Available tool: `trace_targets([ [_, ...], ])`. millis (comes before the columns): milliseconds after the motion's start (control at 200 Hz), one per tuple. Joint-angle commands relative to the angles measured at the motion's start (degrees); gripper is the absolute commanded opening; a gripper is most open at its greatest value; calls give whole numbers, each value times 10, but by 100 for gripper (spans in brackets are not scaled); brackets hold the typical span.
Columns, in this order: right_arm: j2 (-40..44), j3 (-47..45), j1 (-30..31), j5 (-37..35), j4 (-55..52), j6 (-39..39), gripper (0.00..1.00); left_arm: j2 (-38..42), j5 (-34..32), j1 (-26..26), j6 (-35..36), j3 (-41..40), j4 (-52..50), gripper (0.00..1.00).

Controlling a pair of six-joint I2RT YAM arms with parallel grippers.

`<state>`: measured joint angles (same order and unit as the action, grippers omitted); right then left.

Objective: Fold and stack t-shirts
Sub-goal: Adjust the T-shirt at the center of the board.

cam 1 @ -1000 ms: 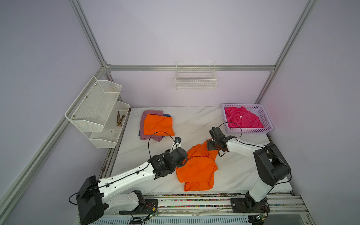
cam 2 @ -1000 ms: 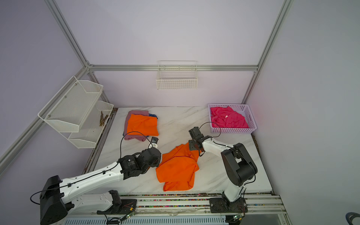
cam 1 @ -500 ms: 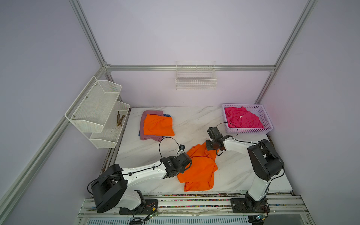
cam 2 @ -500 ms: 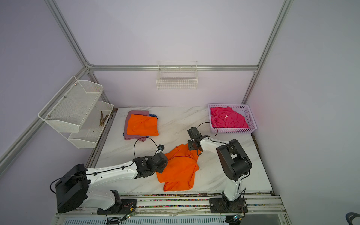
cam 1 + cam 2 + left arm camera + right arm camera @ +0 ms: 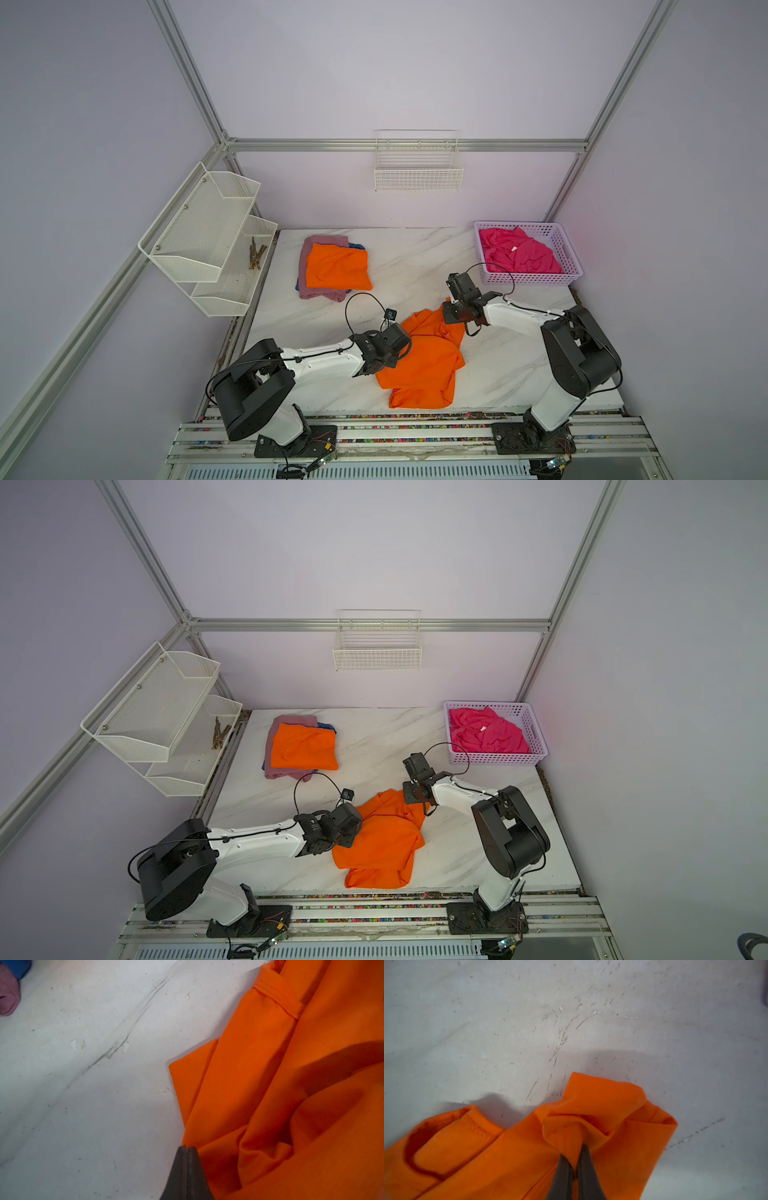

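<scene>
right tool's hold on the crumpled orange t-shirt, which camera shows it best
The right wrist view: the right tool is shut on a bunched fold of the crumpled orange t-shirt, close up. Both top views show only the tool's body over the shirt's edge; the left wrist view misses it.

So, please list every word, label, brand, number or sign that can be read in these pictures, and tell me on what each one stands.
Readable text: none in any view.
White tag on the pink shirt in the basket: too small to read.
Front orange shirt: no print or label shows in the top views or the wrist views.
</scene>
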<state>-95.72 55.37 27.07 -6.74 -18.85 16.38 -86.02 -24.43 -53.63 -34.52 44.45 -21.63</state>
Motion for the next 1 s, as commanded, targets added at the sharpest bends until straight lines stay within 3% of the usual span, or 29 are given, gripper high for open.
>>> trace_targets([
  [0,65,-2,3,-25,-23,2,0,38,-44,5,-5,45,-38,0],
  [185,205,5,1,-61,-29,18,0,142,-122,25,18,101,-120,0],
  [295,262,18,2,-64,-40,6,0,197,-132,62,48,127,-142,0],
  [445,294,16,2,-58,-63,-4,0,215,-92,87,82,136,-131,0],
  [545,283,-13,1,-67,-65,0,0,174,-46,88,80,130,-116,0],
  [645,253,-38,2,-12,-73,11,0,117,18,87,75,139,-92,1],
  [710,239,-58,3,4,-63,26,13,87,45,85,75,146,-65,7],
  [770,236,-78,4,0,-51,37,51,65,57,84,75,154,-47,10],
  [835,243,-88,4,-18,-42,41,69,46,68,84,82,161,-36,16],
  [945,265,-87,4,-58,-18,28,76,20,94,83,93,159,-1,18],
  [995,272,-86,4,-73,3,17,76,13,119,83,98,156,22,13],
])
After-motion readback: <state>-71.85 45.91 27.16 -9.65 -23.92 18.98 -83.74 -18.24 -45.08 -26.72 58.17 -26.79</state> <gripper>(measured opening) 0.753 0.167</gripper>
